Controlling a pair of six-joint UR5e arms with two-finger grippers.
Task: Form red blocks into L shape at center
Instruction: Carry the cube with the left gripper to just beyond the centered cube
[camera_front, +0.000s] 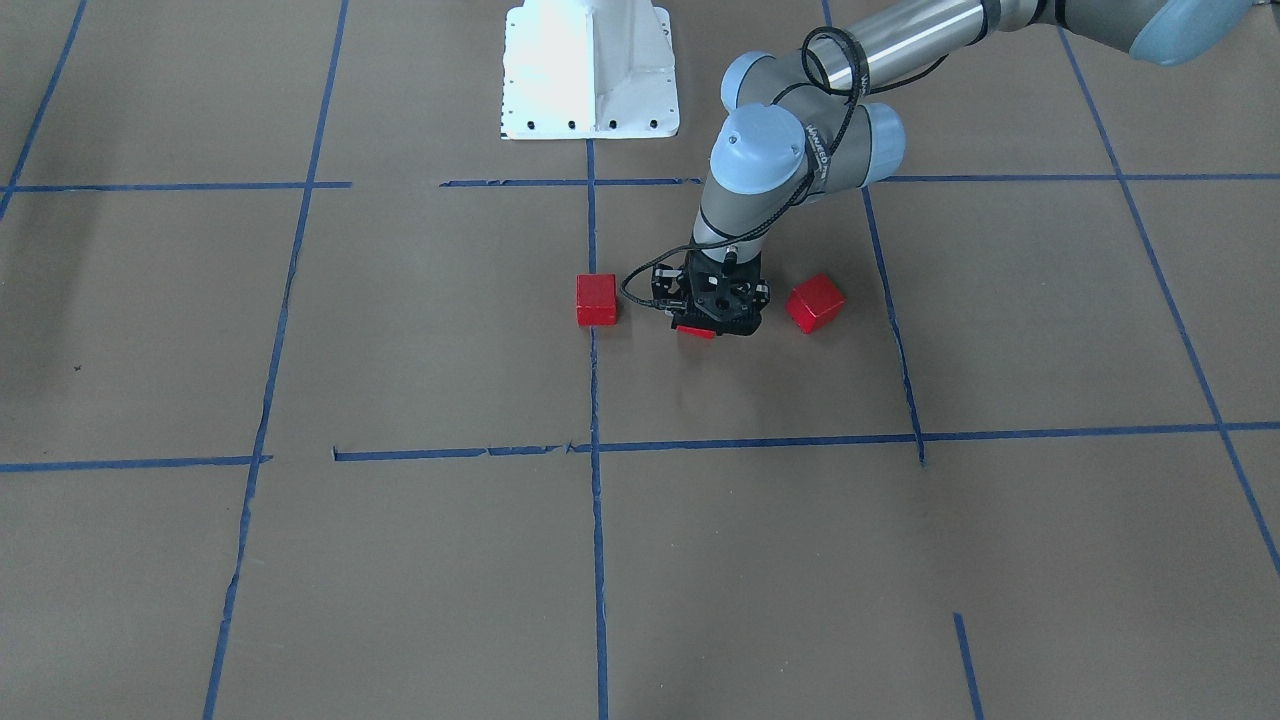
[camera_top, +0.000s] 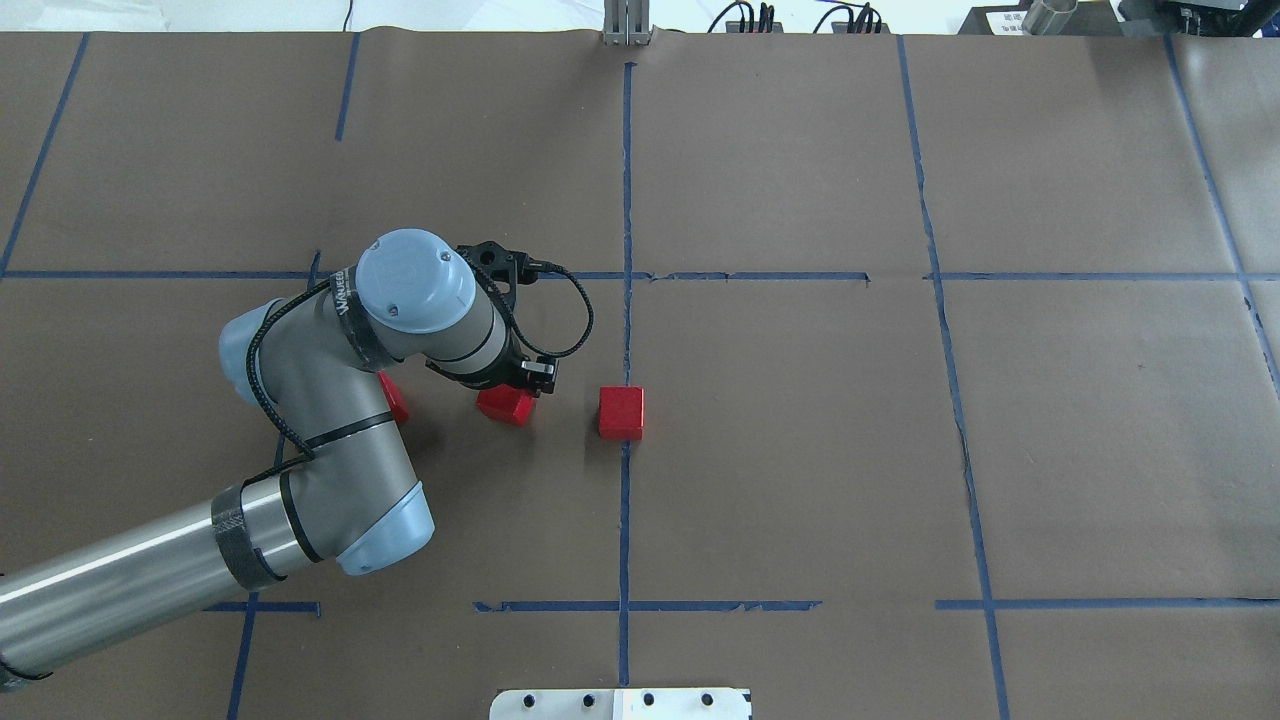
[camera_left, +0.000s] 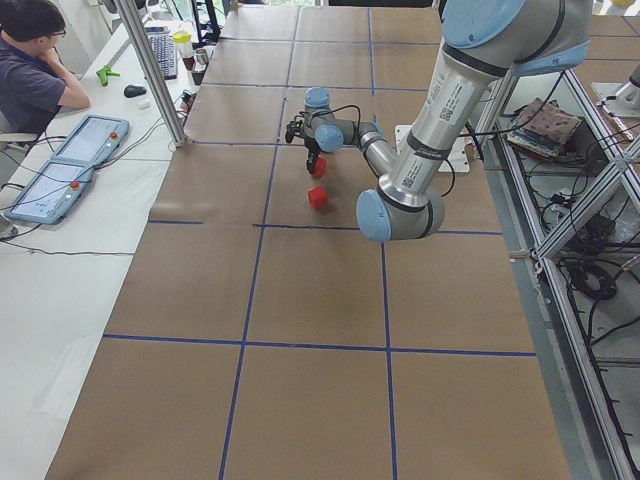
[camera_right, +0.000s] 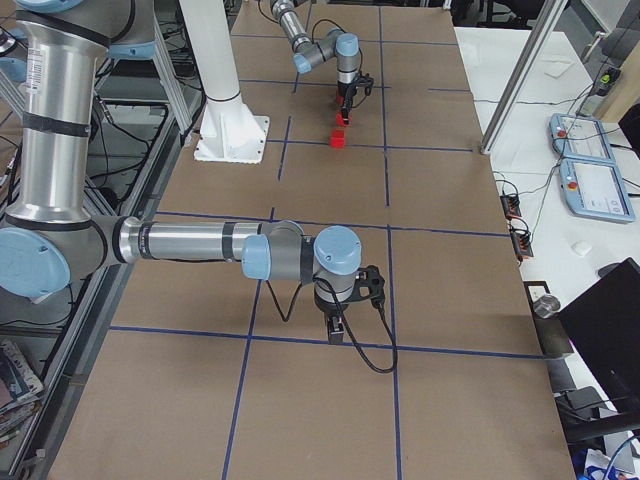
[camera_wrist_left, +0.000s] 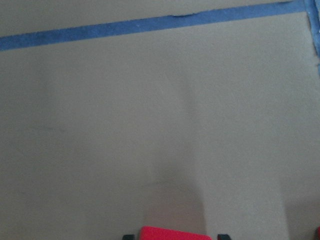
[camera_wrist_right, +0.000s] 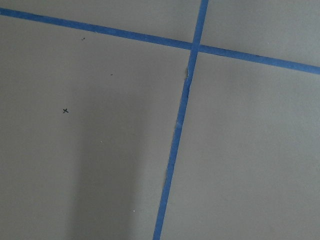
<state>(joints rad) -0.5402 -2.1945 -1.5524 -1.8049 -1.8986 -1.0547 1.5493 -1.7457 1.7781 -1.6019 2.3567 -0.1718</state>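
Three red blocks lie near the center (camera_top: 626, 470). One red block (camera_top: 621, 412) sits on the vertical blue tape line, also in the front view (camera_front: 597, 299). My left gripper (camera_top: 512, 388) points down and is shut on a second red block (camera_top: 505, 406), left of the first; the left wrist view shows this block (camera_wrist_left: 175, 233) between the fingertips (camera_wrist_left: 128, 237). The third red block (camera_front: 815, 302) lies further left, partly hidden under the arm in the overhead view (camera_top: 394, 398). My right gripper (camera_right: 335, 325) shows only in the exterior right view; it is open.
The white robot base (camera_front: 590, 70) stands at the table's near edge on the robot's side. Blue tape lines (camera_top: 930, 300) form a grid on the brown paper. An operator (camera_left: 35, 70) sits at a side desk with control pads (camera_left: 70, 165).
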